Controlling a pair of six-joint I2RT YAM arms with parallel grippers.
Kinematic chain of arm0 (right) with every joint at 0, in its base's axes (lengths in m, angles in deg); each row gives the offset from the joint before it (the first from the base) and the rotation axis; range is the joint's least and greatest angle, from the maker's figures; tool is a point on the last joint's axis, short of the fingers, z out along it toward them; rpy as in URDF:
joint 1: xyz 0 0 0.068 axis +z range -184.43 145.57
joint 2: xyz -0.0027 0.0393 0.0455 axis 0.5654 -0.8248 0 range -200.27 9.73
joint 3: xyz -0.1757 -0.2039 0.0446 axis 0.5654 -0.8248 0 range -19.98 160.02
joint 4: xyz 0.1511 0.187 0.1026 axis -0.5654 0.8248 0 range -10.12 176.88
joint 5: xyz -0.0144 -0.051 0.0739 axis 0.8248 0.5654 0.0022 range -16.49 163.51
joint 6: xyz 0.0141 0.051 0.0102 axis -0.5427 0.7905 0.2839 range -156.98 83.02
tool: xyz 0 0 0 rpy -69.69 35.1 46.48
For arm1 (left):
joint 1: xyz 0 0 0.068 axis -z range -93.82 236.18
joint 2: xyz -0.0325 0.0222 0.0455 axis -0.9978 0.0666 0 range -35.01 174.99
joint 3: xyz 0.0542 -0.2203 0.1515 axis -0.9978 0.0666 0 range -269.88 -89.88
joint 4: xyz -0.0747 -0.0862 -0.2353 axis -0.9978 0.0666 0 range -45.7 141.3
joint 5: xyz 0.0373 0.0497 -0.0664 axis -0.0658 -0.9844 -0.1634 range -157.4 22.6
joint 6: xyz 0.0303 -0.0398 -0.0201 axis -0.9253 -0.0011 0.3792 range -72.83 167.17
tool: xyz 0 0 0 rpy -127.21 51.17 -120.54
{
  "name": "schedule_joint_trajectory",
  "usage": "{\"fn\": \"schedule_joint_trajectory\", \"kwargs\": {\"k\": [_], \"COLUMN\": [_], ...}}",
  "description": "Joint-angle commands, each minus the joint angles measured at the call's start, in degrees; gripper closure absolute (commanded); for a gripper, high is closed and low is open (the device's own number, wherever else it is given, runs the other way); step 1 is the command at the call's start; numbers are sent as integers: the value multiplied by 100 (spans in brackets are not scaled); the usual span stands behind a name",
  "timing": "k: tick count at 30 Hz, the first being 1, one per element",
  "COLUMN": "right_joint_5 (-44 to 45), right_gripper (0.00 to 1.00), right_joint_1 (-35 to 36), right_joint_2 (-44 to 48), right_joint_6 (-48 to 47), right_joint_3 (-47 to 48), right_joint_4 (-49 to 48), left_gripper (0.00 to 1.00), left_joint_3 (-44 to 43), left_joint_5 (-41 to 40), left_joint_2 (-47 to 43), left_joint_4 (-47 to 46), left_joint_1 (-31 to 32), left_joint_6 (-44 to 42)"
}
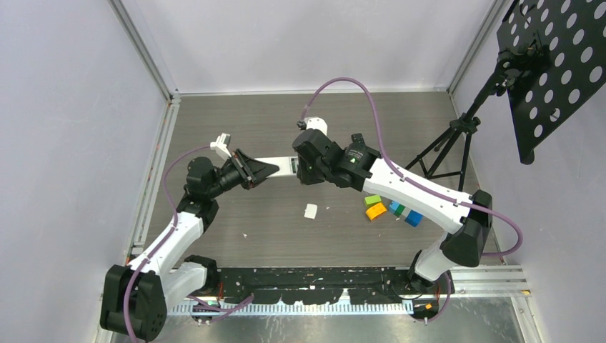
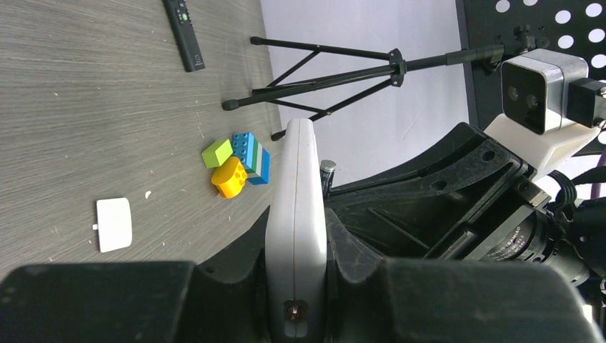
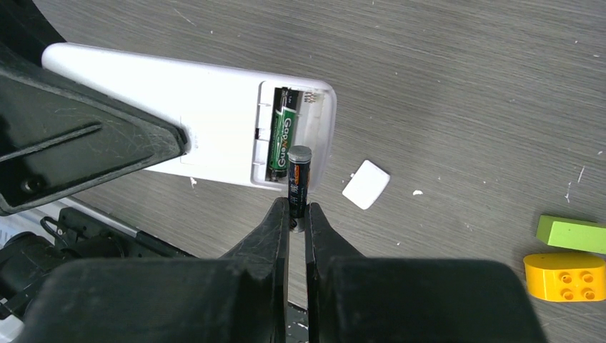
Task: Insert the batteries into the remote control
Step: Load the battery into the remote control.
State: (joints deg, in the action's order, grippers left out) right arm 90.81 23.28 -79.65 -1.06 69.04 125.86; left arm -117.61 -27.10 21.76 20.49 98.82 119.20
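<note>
Remote control [image 3: 207, 121], a light, rigid slab of white plastic, is at the left, held off the worktop [image 1: 271, 243] with the left tool [image 1: 259, 170] clamped across its thickness. That grip looks sound and leaves the compartment free. The open compartment faces the right wrist camera. One green battery [image 3: 280, 139] lies in a slot, and the slot beside it is bare. Just right of that stands the dark battery [image 3: 299, 175], upright in the right tool [image 3: 297, 211]. The tool's fingers are pinched on its lower end, nearly together, and the upper end is free. The battery overlaps the compartment's edge, but I cannot tell whether it touches. Such a cell is likely light, stiff and smooth-skinned, so it may pivot or slip in a pinch. A hold nearer mid-body would steady it, and the spring contact will probably push back. Further right on the worktop lie the loose white cover [image 3: 366, 184], then a green block [image 3: 572, 234] and a yellow block [image 3: 561, 276].
</note>
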Motion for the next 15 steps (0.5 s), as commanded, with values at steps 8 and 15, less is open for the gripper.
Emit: {"fn": "schedule_joint_trajectory", "kwargs": {"k": [8,15], "right_joint_5": [145,110], "right_gripper": [91,90], "right_joint_1": [-31,-43], "right_joint_2": [-65,-141], "right_joint_6": [-181,-235], "right_joint_3": [114,178], "right_joint_4": [-219,-262], "left_gripper": [100,100], "left_joint_3": [-79,-75], "left_joint_5": [84,127], "left_joint_2": [-67,-79], "left_joint_4": [-491,-541], "left_joint_1": [-8,-8], "left_joint_6": [105,142]}}
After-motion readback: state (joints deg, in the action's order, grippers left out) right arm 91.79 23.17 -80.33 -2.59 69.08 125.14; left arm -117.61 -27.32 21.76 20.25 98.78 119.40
